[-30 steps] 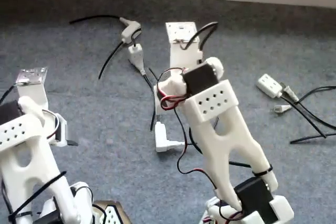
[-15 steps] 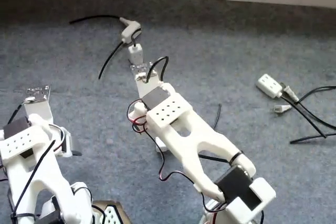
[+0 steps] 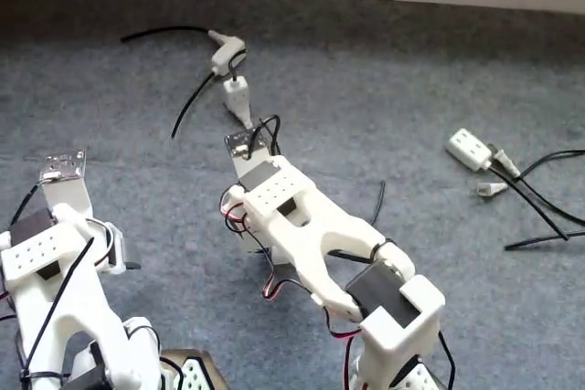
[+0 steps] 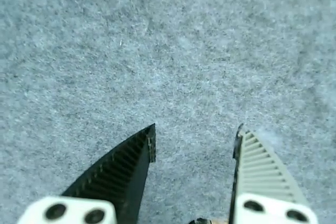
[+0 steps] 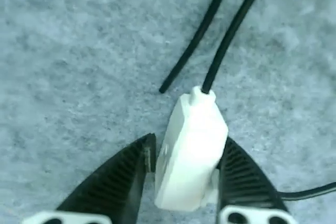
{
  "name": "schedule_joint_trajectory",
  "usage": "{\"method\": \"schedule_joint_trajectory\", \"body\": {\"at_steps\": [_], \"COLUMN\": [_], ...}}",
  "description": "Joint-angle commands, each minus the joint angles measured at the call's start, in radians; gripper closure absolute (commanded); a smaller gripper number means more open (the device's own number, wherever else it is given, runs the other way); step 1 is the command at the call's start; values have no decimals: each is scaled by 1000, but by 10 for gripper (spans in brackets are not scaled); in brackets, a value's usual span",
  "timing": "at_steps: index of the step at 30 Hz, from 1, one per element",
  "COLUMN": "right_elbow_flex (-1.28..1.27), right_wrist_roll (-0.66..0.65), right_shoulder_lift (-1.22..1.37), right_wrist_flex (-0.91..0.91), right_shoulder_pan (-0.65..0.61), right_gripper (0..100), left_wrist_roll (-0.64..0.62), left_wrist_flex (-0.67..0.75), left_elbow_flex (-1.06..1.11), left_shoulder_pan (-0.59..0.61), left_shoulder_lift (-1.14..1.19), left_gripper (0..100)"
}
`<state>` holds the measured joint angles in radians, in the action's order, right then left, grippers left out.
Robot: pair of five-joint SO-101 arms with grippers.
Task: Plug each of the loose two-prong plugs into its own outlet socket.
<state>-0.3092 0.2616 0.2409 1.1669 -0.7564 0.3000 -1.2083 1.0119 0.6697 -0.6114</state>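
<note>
In the right wrist view, a white plug block (image 5: 191,150) lies on the grey carpet, its black cable (image 5: 231,30) running away from it. My right gripper (image 5: 186,148) is down over it, with one finger pressed against each side. From above, the right arm (image 3: 302,221) bends low over that spot and hides the block. My left gripper (image 4: 194,135) hangs open over bare carpet, and the left arm (image 3: 55,253) stands at the near left. A white outlet (image 3: 470,148) lies at the right with a small loose plug (image 3: 492,189) beside it.
Two joined white connectors (image 3: 233,75) with a black cord (image 3: 192,102) lie at the back. Black cables (image 3: 539,207) trail off the right edge. A pale wall borders the far side of the carpet (image 3: 110,162).
The right arm swung left and folded down low over the white plug block, bringing its fingers around it. The left arm sank a little and then held still.
</note>
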Motion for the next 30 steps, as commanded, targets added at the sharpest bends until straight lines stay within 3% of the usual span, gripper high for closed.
{"method": "schedule_joint_trajectory", "body": {"at_steps": [1,5,17,25,30], "right_elbow_flex": [12,10,24,404,533], "right_wrist_roll": [-112,-199,-657,-1008,-1091], "right_shoulder_lift": [-7,-2,-10,-4,-4], "right_wrist_flex": [-7,10,84,94,-97], "right_shoulder_pan": [12,71,354,582,596], "right_gripper": [981,985,985,985,985], "left_wrist_roll": [-2,-2,-2,-2,-6], "left_wrist_flex": [11,11,11,11,11], "left_elbow_flex": [1,1,1,1,2], "left_shoulder_pan": [7,7,7,1,-1], "left_shoulder_lift": [-25,-21,-18,-18,-18], "left_gripper": [756,756,756,757,758]}}
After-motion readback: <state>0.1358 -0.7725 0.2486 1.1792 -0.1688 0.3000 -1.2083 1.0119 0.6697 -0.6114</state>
